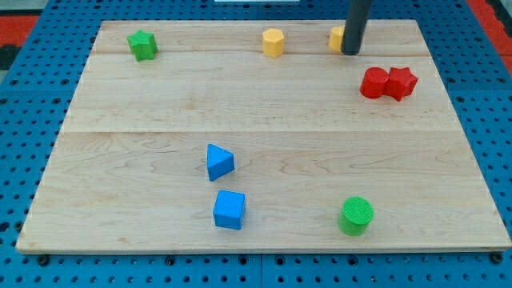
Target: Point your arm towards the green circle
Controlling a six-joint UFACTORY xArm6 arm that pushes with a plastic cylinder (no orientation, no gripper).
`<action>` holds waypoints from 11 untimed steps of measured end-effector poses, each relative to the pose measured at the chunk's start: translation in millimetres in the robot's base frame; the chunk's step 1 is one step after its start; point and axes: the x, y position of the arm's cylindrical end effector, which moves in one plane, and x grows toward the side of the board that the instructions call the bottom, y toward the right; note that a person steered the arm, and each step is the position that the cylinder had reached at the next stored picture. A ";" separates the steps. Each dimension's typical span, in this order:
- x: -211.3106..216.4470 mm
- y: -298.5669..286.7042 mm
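The green circle (pixel 355 215) is a short green cylinder near the view's bottom right of the wooden board (pixel 144 120). My tip (pixel 350 52) is at the view's top right, far above the green circle. It stands just right of a yellow block (pixel 337 37) that it partly hides and seems to touch.
A yellow hexagonal block (pixel 274 42) sits at top centre. A green star (pixel 142 45) is at top left. A red cylinder (pixel 373 82) and a red star (pixel 401 82) touch each other at the right. A blue triangle (pixel 218 162) and a blue cube (pixel 230 210) lie at lower centre.
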 end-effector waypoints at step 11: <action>253.2 -42.5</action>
